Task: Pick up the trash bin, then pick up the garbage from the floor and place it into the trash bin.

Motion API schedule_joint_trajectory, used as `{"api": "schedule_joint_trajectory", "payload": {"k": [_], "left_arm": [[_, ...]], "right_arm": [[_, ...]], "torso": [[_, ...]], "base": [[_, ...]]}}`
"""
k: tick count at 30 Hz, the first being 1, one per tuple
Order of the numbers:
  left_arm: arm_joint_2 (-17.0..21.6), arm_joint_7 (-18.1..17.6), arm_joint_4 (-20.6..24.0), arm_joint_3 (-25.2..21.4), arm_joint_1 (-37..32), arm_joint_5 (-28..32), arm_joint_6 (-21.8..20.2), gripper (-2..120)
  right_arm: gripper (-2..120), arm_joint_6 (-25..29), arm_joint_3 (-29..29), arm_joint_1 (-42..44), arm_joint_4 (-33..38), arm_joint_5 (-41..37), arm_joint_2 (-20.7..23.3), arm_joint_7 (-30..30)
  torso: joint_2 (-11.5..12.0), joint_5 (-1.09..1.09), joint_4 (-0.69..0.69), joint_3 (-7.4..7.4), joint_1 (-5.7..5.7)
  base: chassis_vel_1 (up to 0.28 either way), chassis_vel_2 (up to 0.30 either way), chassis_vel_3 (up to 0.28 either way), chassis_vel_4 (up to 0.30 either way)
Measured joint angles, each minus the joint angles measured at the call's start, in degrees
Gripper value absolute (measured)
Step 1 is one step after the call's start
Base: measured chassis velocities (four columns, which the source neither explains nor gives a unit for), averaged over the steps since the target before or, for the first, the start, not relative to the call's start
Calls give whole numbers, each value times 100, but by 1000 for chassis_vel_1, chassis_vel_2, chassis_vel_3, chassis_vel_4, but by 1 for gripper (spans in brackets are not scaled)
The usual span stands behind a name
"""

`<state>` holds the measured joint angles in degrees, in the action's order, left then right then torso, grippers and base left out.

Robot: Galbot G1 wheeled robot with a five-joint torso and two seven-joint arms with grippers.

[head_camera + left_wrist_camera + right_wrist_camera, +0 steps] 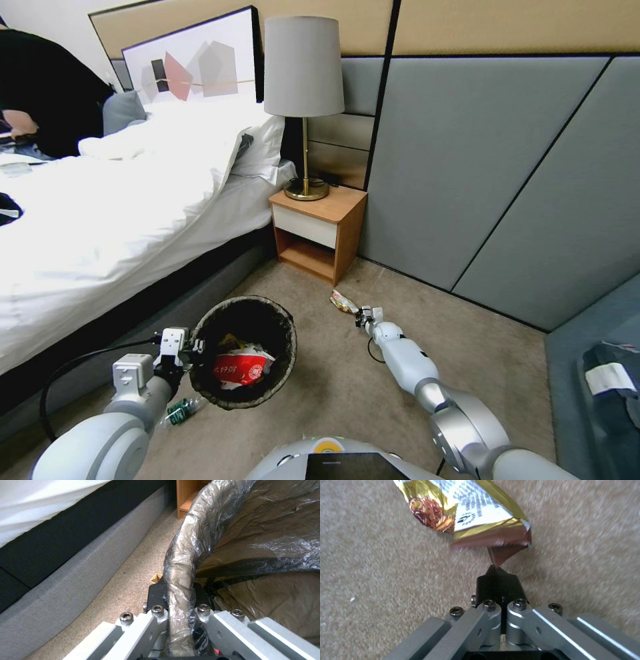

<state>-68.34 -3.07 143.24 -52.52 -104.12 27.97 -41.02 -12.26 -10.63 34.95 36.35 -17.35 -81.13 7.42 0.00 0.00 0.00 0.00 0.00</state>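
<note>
Meanwhile the left gripper (180, 597) pinches the trash bin's (280, 320) bag-lined rim beside the bed (100, 220); the right gripper (496, 573) pinches the gold snack wrapper's (466, 515) corner just above the carpet floor (373, 400)

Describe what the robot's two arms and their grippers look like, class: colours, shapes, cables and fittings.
Both arms are glossy white-grey rounded shells with silver metallic joint rings. The left gripper has a boxy white wrist block, and a black cable loops from the left arm. A thinner black cable hangs beside the right gripper's wrist. Up close, each gripper shows grey aluminium linkage bars, dark hex-socket bolts and black jaws.
</note>
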Motion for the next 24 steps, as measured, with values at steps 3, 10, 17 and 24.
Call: {"api": "schedule_joint_trajectory", "payload": {"k": [3, 10, 17, 24], "left_arm": [[3, 0, 0, 0, 6, 0, -6, 1], [4, 1, 0, 0, 5, 0, -8, 1], [5, 2, 0, -1, 5, 0, -10, 1], [7, 10, 0, 0, 18, 2, -13, 1]], "right_arm": [[0, 24, 21, 113, 229, 2, 52, -54], [0, 33, 44, 243, 501, 3, 127, -87], [0, 43, 62, 344, 725, 4, 192, -110], [0, 38, 83, 652, 1607, -40, 417, -209]], "torso": [[0, 1, -1, 0, 0], [0, 0, 1, 0, 0], [0, 1, 1, 0, 0], [0, 0, -1, 0, 0]], "base": [[0, 0, 0, 0], [0, 0, 0, 0], [0, 0, 0, 0], [0, 0, 0, 0]]}}
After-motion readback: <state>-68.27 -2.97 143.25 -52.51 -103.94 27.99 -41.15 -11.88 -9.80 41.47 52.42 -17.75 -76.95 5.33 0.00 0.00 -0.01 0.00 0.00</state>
